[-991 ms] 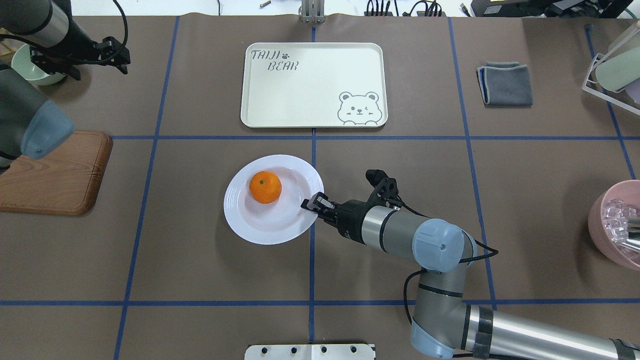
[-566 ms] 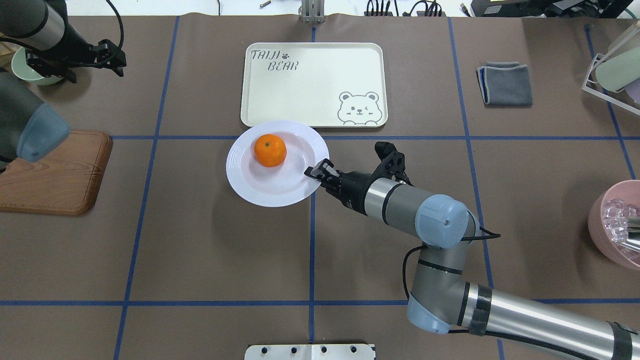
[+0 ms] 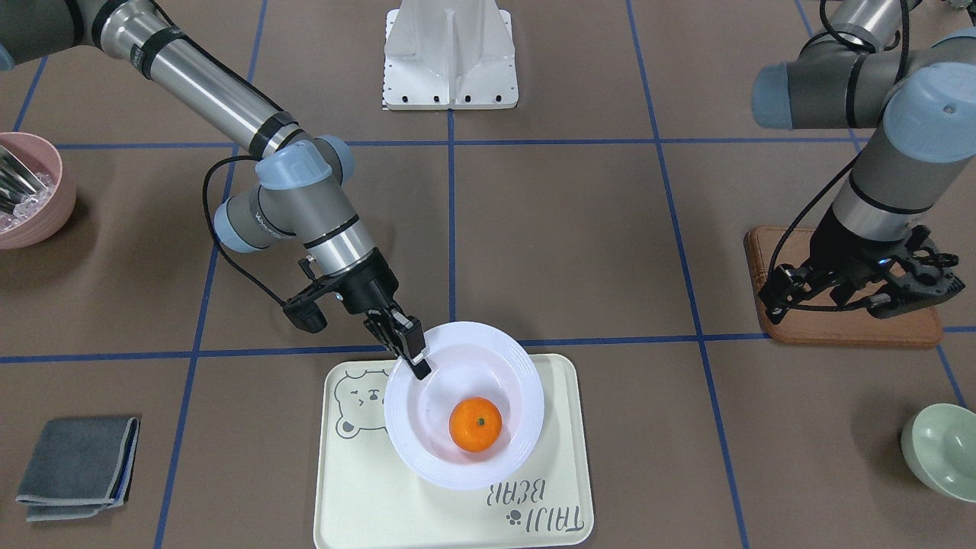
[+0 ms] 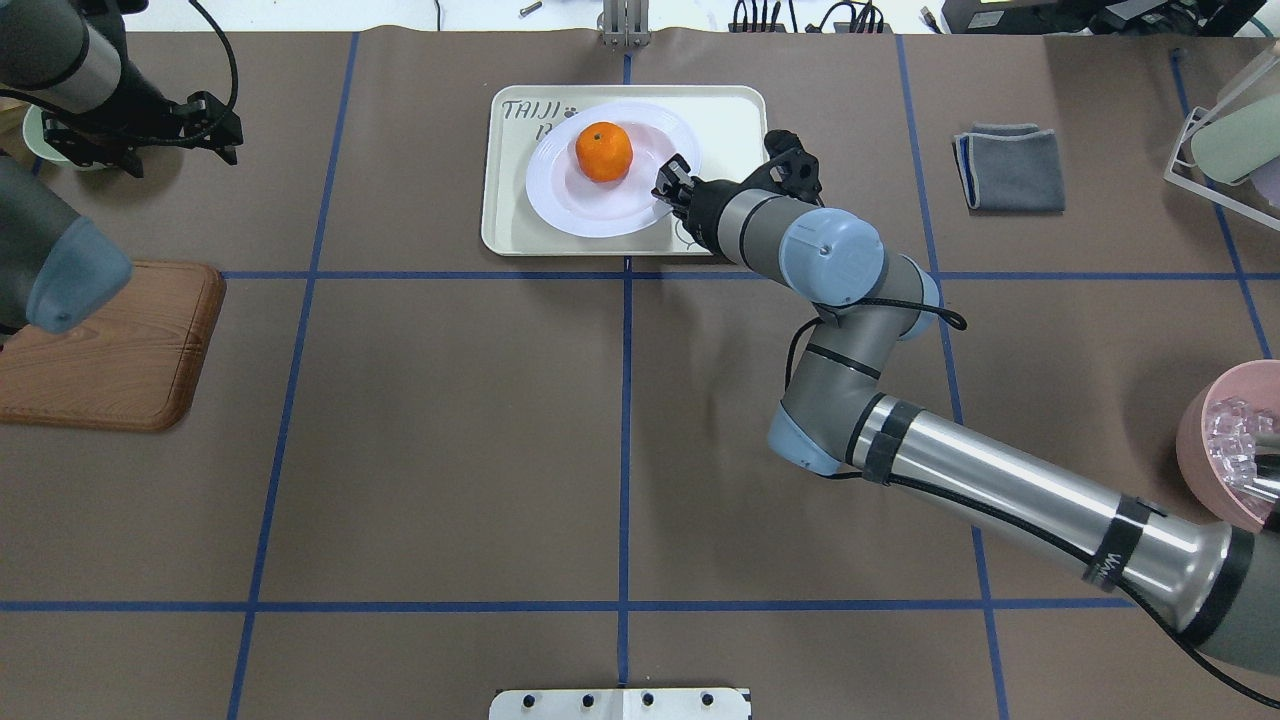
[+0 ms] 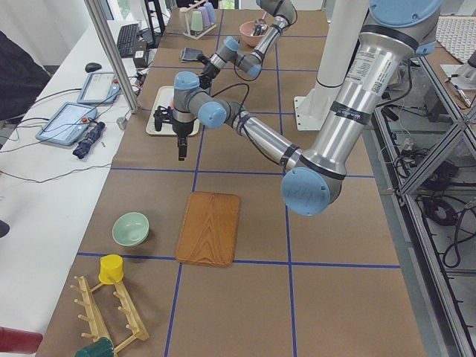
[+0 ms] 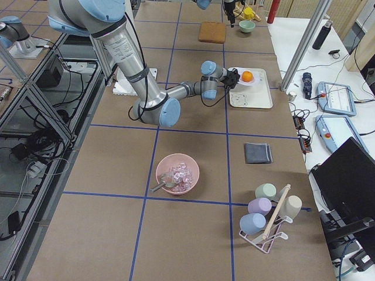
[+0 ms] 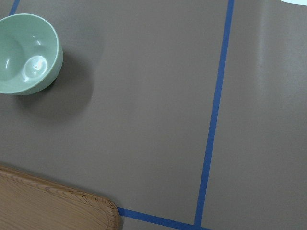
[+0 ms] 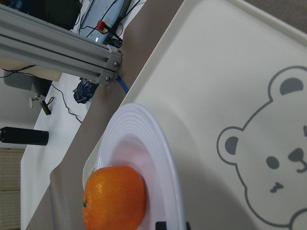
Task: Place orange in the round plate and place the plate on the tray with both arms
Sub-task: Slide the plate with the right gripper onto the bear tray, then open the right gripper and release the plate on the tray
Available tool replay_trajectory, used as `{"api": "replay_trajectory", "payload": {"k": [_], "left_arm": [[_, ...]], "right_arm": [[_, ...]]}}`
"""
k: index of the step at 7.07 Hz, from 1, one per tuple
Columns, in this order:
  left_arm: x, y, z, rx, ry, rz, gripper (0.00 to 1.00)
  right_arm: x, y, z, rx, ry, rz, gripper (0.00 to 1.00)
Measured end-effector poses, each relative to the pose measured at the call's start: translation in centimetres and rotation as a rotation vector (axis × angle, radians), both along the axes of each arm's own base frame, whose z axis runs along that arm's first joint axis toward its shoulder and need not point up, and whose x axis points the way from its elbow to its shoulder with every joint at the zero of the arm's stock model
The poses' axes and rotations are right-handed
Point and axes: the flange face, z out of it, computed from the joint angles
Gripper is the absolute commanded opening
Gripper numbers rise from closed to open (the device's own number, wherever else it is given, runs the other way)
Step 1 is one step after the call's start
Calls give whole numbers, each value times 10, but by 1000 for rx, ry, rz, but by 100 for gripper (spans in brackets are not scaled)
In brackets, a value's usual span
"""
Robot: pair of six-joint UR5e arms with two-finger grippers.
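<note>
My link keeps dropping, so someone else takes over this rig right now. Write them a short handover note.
Right gripper: shut on the rim of the round plate.
Left gripper: holds nothing, parked off to the left near the green bowl and wooden board; it is open.
The orange sits in the plate, and the plate is over the tray. I cannot tell whether it rests on the tray.
Done: orange in plate, plate at tray.
Left: confirm the plate is down, release the rim, withdraw.
</note>
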Motion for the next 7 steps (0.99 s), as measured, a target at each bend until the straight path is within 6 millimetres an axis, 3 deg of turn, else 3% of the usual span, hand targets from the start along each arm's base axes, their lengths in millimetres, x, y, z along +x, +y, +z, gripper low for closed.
{"api": "replay_trajectory", "payload": {"k": [1,2,4,5,7], "left_arm": [[0,1,2,-3,-1,0,98],[0,2,4,-6,-3,0,98],[-2,3,6,-8,-4,0,98],[-2,4,7,-8,-4,-1,98],[-2,4,6,-7,-4,0,98]], "right_arm": [[-10,-11,1,-18,25,0,24],[-14,-18,2,-34,47,3,99],[-2,-33,0,-20,190,-62,100],[21,-38,2,10,325,-163,100],[112,-45,19,19,539,-449,100]]}}
